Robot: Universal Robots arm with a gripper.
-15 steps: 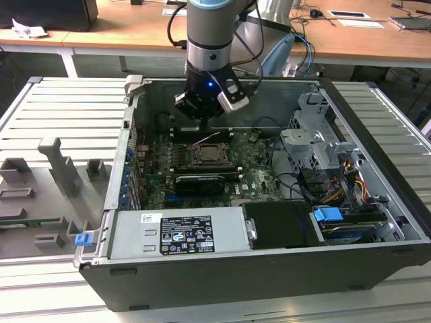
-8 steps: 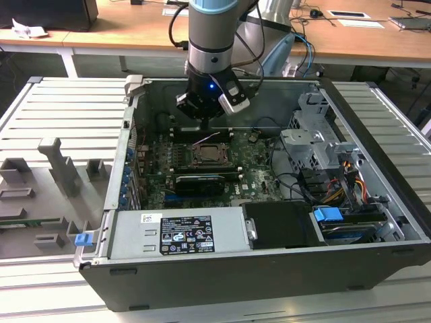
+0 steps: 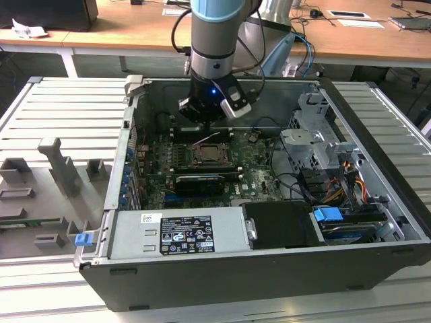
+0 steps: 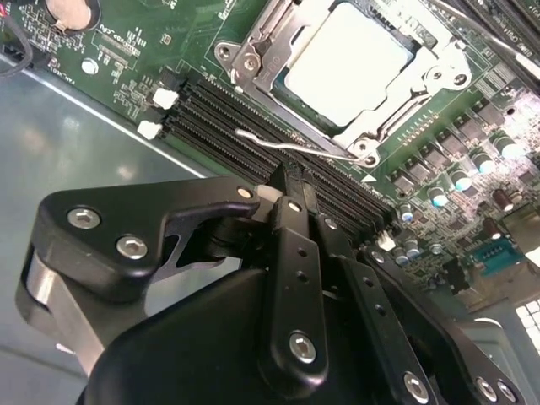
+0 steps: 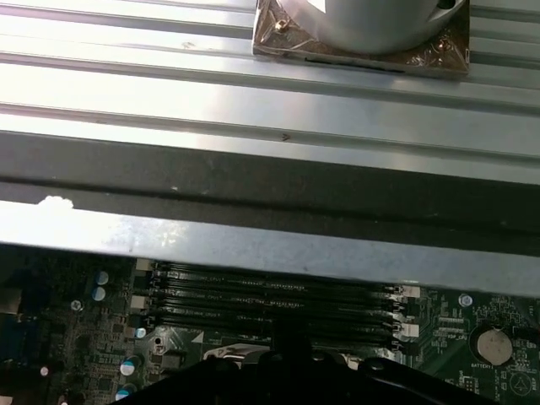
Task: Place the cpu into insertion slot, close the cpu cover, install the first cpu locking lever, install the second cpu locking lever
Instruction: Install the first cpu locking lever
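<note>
The cpu, a pale square chip, lies in the insertion slot on the green board inside the open computer case. The silver cpu cover lies flat around it, framing the chip. A thin wire locking lever stands out along the socket's side, over the black memory slots. My gripper hangs just above the socket, fingers together and shut, tips right beside that lever. I cannot tell whether they touch it.
The case's walls ring the board. A power supply box fills the front. A metal drive cage and cables crowd the exterior view's right. Grey fixture blocks stand outside the case. A coin battery sits near the memory slots.
</note>
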